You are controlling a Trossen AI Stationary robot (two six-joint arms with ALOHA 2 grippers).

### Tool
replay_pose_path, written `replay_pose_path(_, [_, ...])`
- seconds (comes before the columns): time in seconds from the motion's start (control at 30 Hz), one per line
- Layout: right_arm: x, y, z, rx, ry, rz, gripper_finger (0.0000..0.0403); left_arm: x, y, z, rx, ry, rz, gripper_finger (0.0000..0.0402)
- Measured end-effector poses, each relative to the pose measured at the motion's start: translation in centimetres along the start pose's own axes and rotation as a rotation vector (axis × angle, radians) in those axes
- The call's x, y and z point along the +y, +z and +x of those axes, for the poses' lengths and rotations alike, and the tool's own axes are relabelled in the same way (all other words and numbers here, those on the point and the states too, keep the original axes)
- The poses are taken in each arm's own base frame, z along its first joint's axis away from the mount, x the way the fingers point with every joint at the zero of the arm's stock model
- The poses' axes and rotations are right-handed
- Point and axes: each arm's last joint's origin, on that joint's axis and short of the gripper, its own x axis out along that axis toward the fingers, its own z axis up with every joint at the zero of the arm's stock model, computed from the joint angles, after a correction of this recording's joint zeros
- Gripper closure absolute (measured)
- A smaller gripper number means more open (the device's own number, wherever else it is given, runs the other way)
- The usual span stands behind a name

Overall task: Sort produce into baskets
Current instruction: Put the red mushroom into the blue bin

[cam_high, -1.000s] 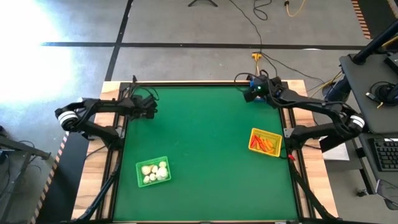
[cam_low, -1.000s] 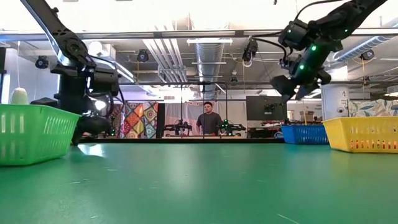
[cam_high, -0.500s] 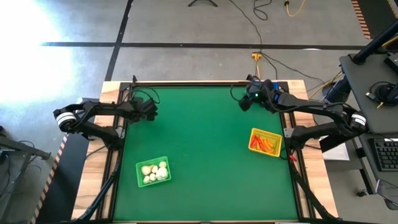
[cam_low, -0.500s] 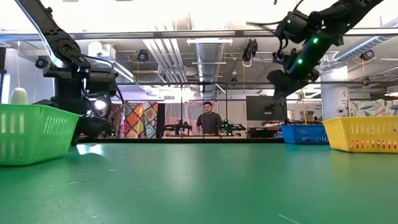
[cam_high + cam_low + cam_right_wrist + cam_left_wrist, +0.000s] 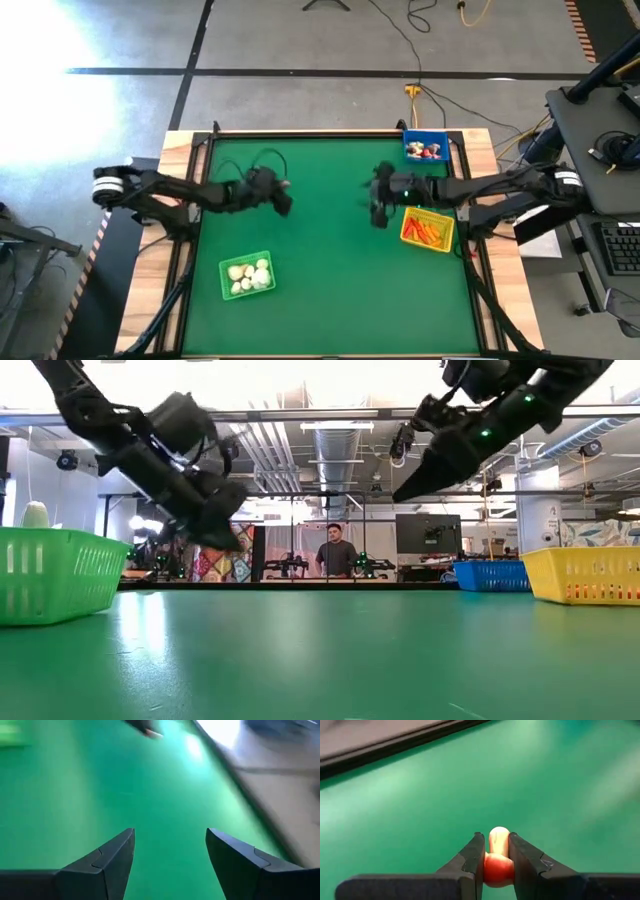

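Note:
My left gripper [image 5: 285, 203] hangs over the table's middle left, shut on a small red-and-white piece of produce [image 5: 498, 856]. My right gripper [image 5: 377, 212] hangs open over the middle right with nothing between its fingers [image 5: 117, 855]. The green basket [image 5: 246, 276] at the near left holds whitish bulbs. The yellow basket [image 5: 427, 229] at the right holds orange sticks. The blue basket [image 5: 426, 149] in the far right corner holds red-and-white pieces. All three baskets stand flat on the green table. My left gripper pinches the piece's red body [image 5: 496, 869] between its two fingers. The whitish end [image 5: 499, 836] sticks out just past the fingertips. The fingers slant down toward the table's right side, and the piece hangs clear of the table.
The green tabletop [image 5: 330, 290] lies bare between the two grippers and toward the near edge. A dark raised rim [image 5: 330, 136] runs along the far edge. In the low view a person [image 5: 337, 550] stands in the room far behind the table.
My left gripper has swung from the far left corner toward the table's middle and tipped more level. My right gripper has swung from above the blue basket in the far right corner toward the middle, leaving that basket uncovered in the high view.

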Motion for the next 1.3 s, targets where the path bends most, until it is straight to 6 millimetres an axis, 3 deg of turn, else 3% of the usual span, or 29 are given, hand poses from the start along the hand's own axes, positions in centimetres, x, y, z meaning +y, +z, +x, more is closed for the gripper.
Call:
replay_pose_path(0.13, [2.5,-0.7,1.5,-0.114,0.228,-0.038,0.0159,-4.2,-1.4,-0.6,-0.089,-0.204,0.162,0.0350])
replay_pose_path(0.27, [4.1,-2.2,4.0,-0.134,0.296,-0.039,0.0151,-6.6,-3.2,-0.4,-0.149,-0.307,0.237,0.0341])
replay_pose_path(0.53, [5.6,-4.4,8.8,-0.248,0.291,0.004,0.0136,-7.5,-6.8,2.1,-0.105,-0.364,0.262,0.0294])
replay_pose_path(0.7, [6.2,-4.8,11.5,-0.214,0.296,0.069,0.0128,-8.0,-6.7,2.2,-0.140,-0.449,0.232,0.0263])
replay_pose_path(0.93, [6.7,-3.3,13.8,-0.253,0.337,0.069,0.0107,-7.4,-4.6,-0.2,-0.204,-0.473,0.249,0.0211])
replay_pose_path(1.13, [7.5,-3.4,17.1,-0.237,0.393,0.090,0.0111,-5.1,-3.2,-4.1,-0.311,-0.529,0.227,0.0192])
replay_pose_path(1.3, [8.4,-3.9,19.8,-0.224,0.433,0.111,0.0129,-2.5,-3.6,-6.3,-0.347,-0.564,0.153,0.0192])
